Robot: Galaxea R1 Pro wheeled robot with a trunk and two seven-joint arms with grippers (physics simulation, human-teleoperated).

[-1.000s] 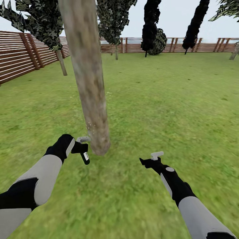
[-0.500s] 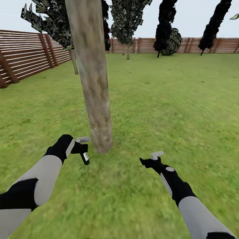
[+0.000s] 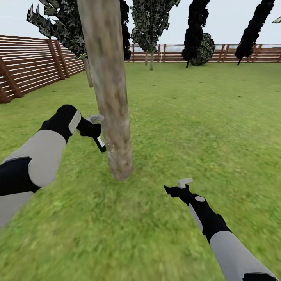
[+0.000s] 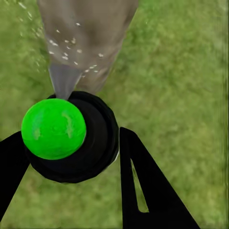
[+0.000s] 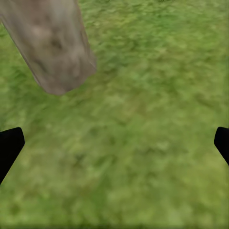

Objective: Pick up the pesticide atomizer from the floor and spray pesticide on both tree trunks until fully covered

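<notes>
Head view: I am holding the left gripper (image 3: 93, 127) raised beside the near tree trunk (image 3: 109, 89), its fingers pinching the sprayer (image 3: 100, 141), a small black body with a white patch that is hanging just beside the bark, on the trunk's left side. Pale specks are showing on the bark beside the sprayer. The trunk is standing on the lawn (image 3: 203, 125) and leaning slightly at the top towards the left of the view. I am keeping the right gripper (image 3: 179, 187) low over the grass, well apart from the trunk, with a pale part on top of it and nothing between its fingers.

Left wrist view: the left gripper (image 4: 71, 157) is closing its 2 black fingers (image 4: 143, 186) on the round black body of the sprayer (image 4: 90, 143), which is carrying a bright green ball (image 4: 54, 129) on top. A grey cone is pointing from the sprayer at the trunk (image 4: 86, 33), where white droplets (image 4: 71, 45) are scattering over the bark.

Right wrist view: the right gripper (image 5: 114, 143) is spread wide, its 2 dark finger tips showing at opposite edges above bare grass, with the foot of the trunk (image 5: 55, 47) ahead.

Background, head view: a brown slatted fence (image 3: 35, 66) is bounding the lawn, with dark narrow conifers (image 3: 195, 27) and a second leafy tree (image 3: 150, 23) standing near it.
</notes>
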